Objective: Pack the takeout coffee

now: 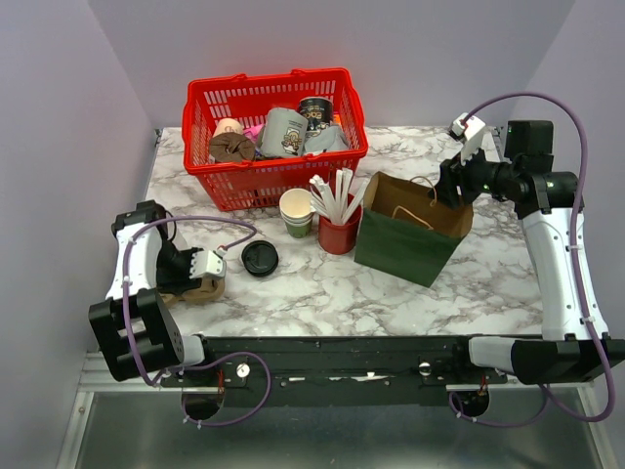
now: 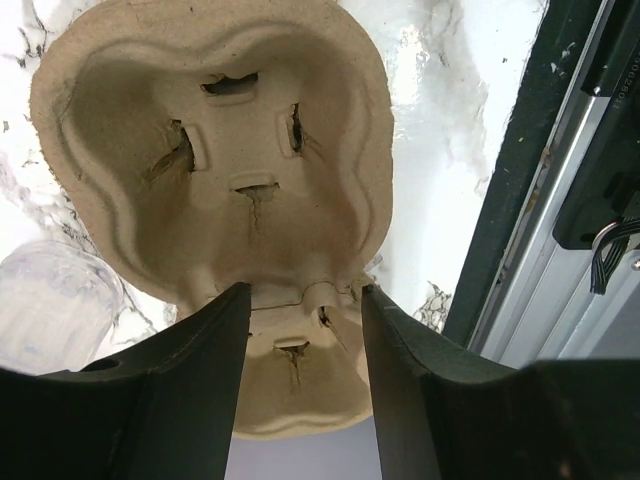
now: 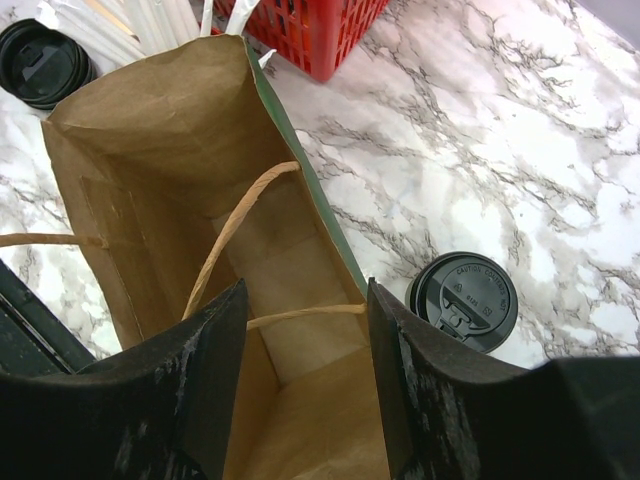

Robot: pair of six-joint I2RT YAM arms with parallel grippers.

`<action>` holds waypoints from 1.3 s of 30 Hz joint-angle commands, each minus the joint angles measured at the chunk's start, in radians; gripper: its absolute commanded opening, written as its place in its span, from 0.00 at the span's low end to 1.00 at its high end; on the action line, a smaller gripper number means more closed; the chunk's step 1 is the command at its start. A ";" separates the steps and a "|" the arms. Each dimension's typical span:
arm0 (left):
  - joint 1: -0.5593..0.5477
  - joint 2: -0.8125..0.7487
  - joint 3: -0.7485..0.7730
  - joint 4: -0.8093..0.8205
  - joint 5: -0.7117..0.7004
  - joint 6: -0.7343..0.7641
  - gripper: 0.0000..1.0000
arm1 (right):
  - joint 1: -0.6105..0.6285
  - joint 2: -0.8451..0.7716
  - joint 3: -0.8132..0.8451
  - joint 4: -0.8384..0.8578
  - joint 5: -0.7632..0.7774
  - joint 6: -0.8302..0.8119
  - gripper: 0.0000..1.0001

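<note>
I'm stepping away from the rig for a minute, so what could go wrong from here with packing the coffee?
The right gripper hangs over the open green bag with a twine handle crossing between its jaws; lowering could snag it and tip the bag. The left gripper straddles the pulp carrier close to the front edge of the table; a slipped pinch might nudge it off.

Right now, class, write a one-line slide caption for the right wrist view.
Right gripper, open, poised over the open green paper bag, a black lid beside it on the marble table.
</note>
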 commanded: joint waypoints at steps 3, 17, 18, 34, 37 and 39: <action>0.006 0.003 -0.005 0.011 0.030 0.005 0.56 | -0.005 0.000 0.007 0.001 -0.011 0.013 0.60; 0.032 0.021 0.049 -0.006 0.053 -0.003 0.55 | -0.005 -0.011 -0.019 0.003 -0.006 0.009 0.61; 0.033 0.015 0.042 0.014 0.055 0.002 0.55 | -0.003 -0.012 -0.017 0.004 -0.003 0.007 0.61; 0.033 0.018 0.006 0.105 0.039 -0.015 0.53 | -0.005 -0.006 -0.019 0.003 0.006 0.009 0.61; 0.033 0.026 0.006 0.100 0.038 -0.015 0.53 | -0.005 -0.005 -0.019 0.001 0.008 0.007 0.61; 0.033 0.028 0.005 0.099 0.035 -0.012 0.52 | -0.005 -0.003 -0.019 0.001 0.009 0.007 0.61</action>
